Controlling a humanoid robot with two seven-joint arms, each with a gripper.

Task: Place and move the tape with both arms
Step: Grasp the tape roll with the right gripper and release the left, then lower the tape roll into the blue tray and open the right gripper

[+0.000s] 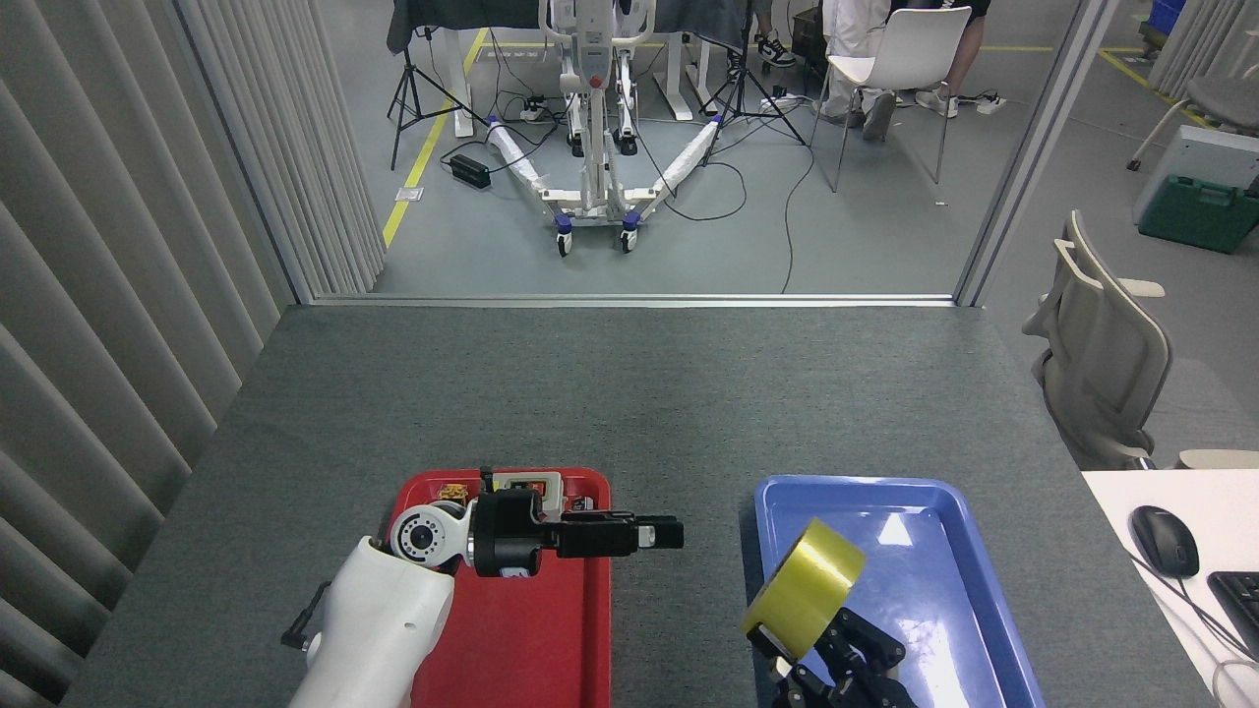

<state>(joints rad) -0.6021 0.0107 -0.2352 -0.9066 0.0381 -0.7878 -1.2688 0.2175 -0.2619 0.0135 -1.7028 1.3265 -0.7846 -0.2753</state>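
Fingers of our right gripper clasp the translucent yellow tape roll above the blue plastic tray's near-left corner; our left fingers hang empty, apparently closed. Next, we judge, lowering it into the tray.

no text, label or number legible anywhere

Two trays sit side by side on the table: one tray left, the other tray right, the tape over the right one.
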